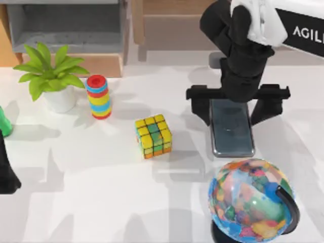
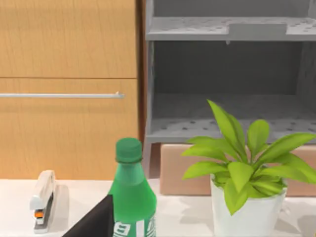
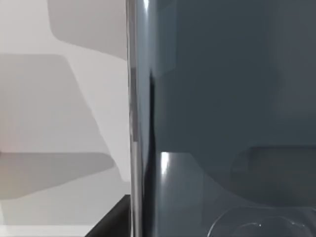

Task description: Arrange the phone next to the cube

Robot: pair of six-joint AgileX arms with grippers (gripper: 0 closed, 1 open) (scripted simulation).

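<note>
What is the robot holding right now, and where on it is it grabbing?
The phone. The right gripper is closed on the far end of the phone, one finger on each side. The left gripper is parked at the table's left edge.

The white table (image 1: 91, 202) carries a potted plant (image 1: 53, 76) and ring stack (image 1: 97, 96) at upper left. The cube (image 1: 153, 135) lies in the centre, the phone (image 1: 232, 129) right of it, a globe (image 1: 250, 200) at lower right.

I see bright, even light on the white table (image 1: 76, 192), with soft grey shadows beside each object, mostly falling left and toward the near edge. The phone (image 1: 232, 129) screen is glossy, with a bright glare streak along its edge in my right wrist view.
</note>
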